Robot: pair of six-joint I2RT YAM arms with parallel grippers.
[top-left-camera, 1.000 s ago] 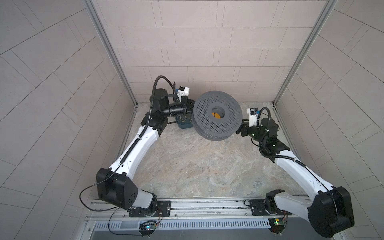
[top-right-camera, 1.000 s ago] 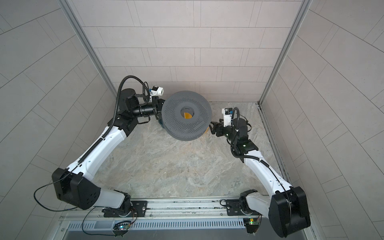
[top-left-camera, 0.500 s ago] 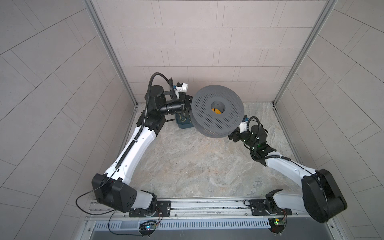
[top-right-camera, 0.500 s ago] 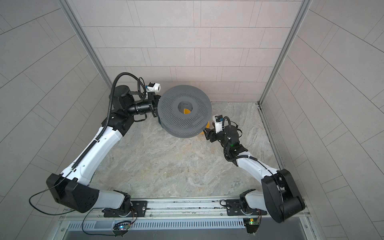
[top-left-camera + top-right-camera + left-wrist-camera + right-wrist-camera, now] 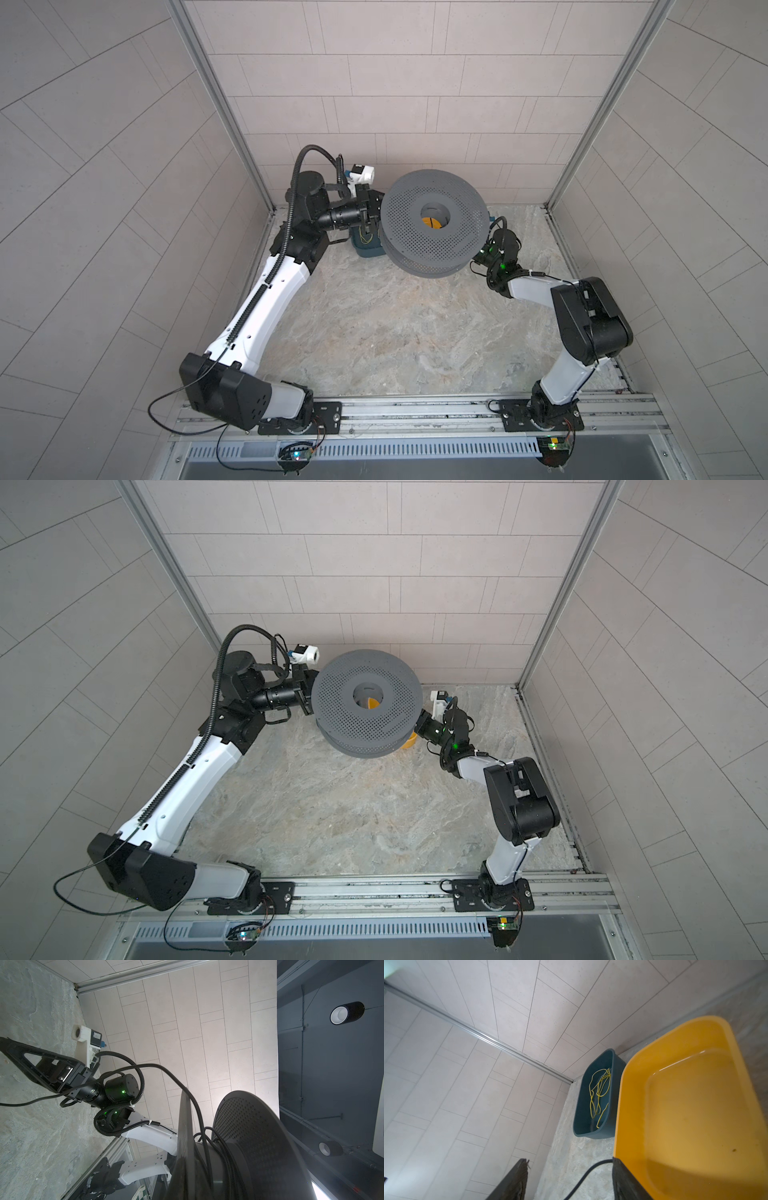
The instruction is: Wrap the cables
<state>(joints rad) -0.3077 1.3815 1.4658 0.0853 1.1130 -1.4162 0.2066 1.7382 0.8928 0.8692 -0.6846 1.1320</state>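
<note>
My left claw (image 5: 370,211) was pinched shut on the rim of the big gray spool (image 5: 415,253) and held it up above the bins. The black cable (image 5: 176,1082) was wound around the spool's middle. One loose part ran down and passed between the fingers of my right claw (image 5: 570,1160). Those fingers were apart, with the cable in the gap, close to one finger.

Just beside that finger was the edge of the yellow bin (image 5: 695,1105). Farther ahead of the right claw, a blue bin (image 5: 591,1135) sat next to the yellow one, near the wall corner. It had a thin yellow-green cord (image 5: 600,1093) inside. Behind both claws, the stone floor (image 5: 395,332) was wide open.

The spool was like two round plates full of little holes. The cable looked smooth and shiny. The bins were smooth with round corners.
</note>
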